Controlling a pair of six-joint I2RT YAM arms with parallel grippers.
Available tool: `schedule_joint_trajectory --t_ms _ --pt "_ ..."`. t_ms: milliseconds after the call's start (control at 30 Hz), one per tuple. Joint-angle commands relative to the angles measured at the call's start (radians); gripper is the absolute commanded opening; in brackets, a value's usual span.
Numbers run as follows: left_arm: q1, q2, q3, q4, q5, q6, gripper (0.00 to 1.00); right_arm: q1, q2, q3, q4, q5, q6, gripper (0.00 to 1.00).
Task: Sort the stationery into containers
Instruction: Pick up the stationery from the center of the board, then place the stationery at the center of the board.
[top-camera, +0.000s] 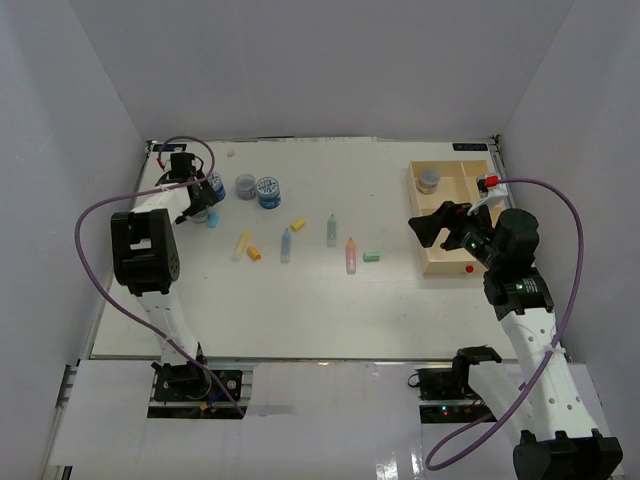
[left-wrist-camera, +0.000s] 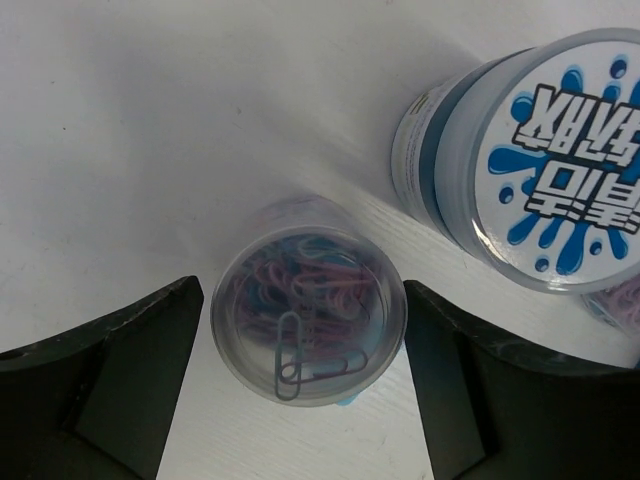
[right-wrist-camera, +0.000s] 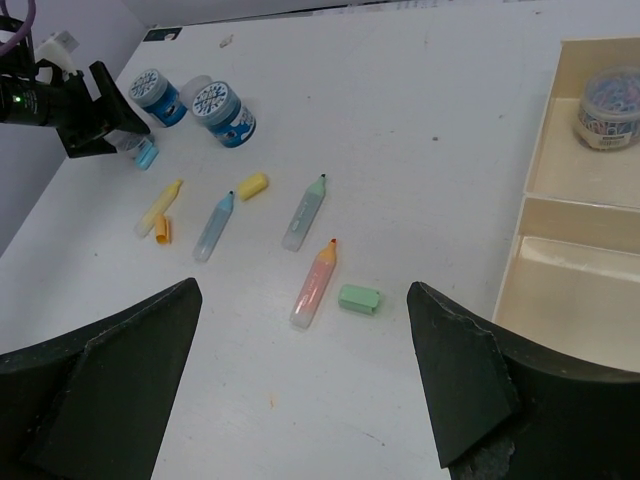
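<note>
Near the far left corner of the tabletop (top-camera: 330, 310), the left hand (left-wrist-camera: 305, 380) stands with fingers apart around a clear tub of paper clips (left-wrist-camera: 308, 312), not touching it. The right hand (right-wrist-camera: 300, 390) hangs spread wide beside the wooden tray (top-camera: 445, 265) at the right edge.

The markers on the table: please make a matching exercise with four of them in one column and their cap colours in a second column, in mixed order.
Column 1:
1. yellow marker
2. blue marker
3. green marker
4. orange marker

Column 2 (a loose cap lying beside it):
A. green cap
B. small orange cap
C. yellow cap
D. no loose cap close by

Pairs: 1-B, 2-C, 3-D, 4-A
</note>
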Motion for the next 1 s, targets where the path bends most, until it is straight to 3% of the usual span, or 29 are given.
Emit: schedule_joint_trajectory --t_ms 0,100,167,267,500,600,800,967 --pt "0.007 0.000 0.050 0.011 -0.017 -0.001 0.89 0.007 -0.007 -0.013 0.038 -0.009 -0.017 0.90" --pt "0.007 0.003 0.062 -0.001 -0.014 0.005 0.79 0.007 -0.010 -0.016 0.038 -0.009 -0.020 0.90" --pt "0.007 -0.029 0.053 -0.006 -0.019 0.001 0.66 0.007 -0.009 -0.020 0.036 -0.012 -0.024 0.90" --pt "0.007 -0.090 0.032 -0.007 -0.017 -0.001 0.57 0.007 -0.007 -0.023 0.036 -0.021 -0.027 0.90" --pt "-0.002 -0.288 -0.040 -0.058 0.075 0.017 0.52 0.010 -0.013 -0.021 0.024 -0.043 -0.029 0.90" --pt "-0.062 -0.404 -0.108 -0.124 0.139 0.036 0.52 0.015 -0.020 -0.024 0.013 -0.050 -0.032 0.90" --pt "-0.418 -0.616 -0.307 -0.142 0.170 -0.004 0.53 0.028 -0.012 -0.016 -0.018 -0.058 -0.056 0.90" --pt "-0.718 -0.628 -0.369 -0.132 0.101 -0.113 0.55 0.056 -0.006 -0.012 -0.047 -0.040 -0.092 0.90"
